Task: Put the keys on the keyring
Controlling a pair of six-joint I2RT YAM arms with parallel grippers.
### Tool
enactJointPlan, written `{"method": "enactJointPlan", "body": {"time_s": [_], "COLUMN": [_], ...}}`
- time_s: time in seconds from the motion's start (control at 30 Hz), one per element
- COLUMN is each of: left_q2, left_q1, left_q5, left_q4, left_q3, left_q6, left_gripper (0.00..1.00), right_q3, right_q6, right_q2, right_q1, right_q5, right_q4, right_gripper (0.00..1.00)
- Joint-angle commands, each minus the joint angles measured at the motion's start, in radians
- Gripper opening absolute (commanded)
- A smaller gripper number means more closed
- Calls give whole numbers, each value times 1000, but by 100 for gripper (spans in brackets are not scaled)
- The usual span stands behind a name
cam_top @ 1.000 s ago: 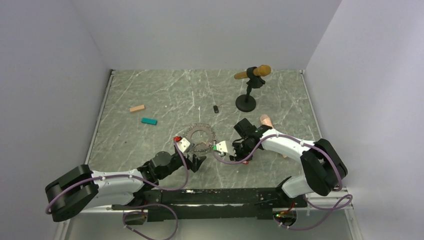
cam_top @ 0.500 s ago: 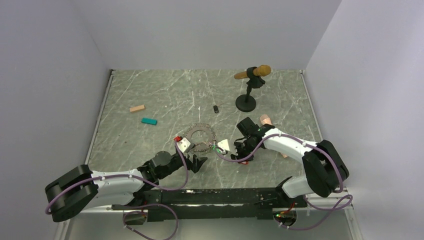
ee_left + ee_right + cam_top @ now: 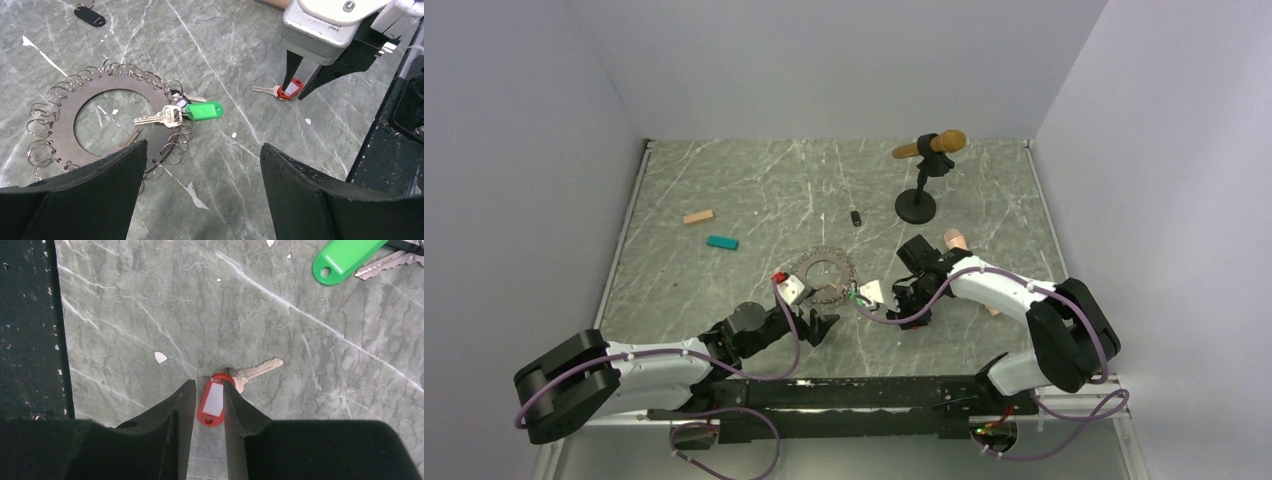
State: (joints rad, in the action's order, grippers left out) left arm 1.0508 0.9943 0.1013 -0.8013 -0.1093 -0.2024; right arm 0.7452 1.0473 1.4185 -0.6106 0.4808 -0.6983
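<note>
The keyring (image 3: 69, 107) is a flat dark ring plate edged with wire loops; it lies on the marble ahead of my left gripper (image 3: 202, 145), which is open and empty. A green-tagged key (image 3: 202, 110) hangs on one of its loops. A red-tagged key (image 3: 212, 401) lies flat on the table. My right gripper (image 3: 209, 382) points down over it with the jaws narrowly apart, the tag between them. The right finger is against the tag and a gap shows on the left. From above, the keyring (image 3: 836, 262) lies between both grippers.
A black-tagged key (image 3: 90, 16) lies beyond the keyring. A microphone on a black stand (image 3: 916, 205) is at the back right. A tan block (image 3: 698, 216) and a teal block (image 3: 721, 242) lie at the left. The black base rail (image 3: 385, 150) runs along the near edge.
The right gripper has shifted slightly and its jaws now stand a little wider around the red tag. The left arm has not moved.
</note>
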Motion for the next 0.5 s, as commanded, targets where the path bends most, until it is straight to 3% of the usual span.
{"method": "enactJointPlan", "body": {"time_s": [0.0, 0.3, 0.47], "left_q2": [-10, -29, -33], "left_q1": [-3, -3, -3], "left_q5": [-21, -10, -8], "left_q4": [-47, -44, -52], "left_q3": [-12, -6, -4], "left_q6": [-17, -40, -57], "left_gripper": [88, 88, 88], "right_q3": [24, 65, 60], "right_q6": [3, -85, -178], "right_q2": [-5, -63, -64], "right_q1": [7, 123, 128], "right_q5": [30, 146, 132], "right_q4": [-3, -54, -47], "right_gripper": [32, 37, 40]}}
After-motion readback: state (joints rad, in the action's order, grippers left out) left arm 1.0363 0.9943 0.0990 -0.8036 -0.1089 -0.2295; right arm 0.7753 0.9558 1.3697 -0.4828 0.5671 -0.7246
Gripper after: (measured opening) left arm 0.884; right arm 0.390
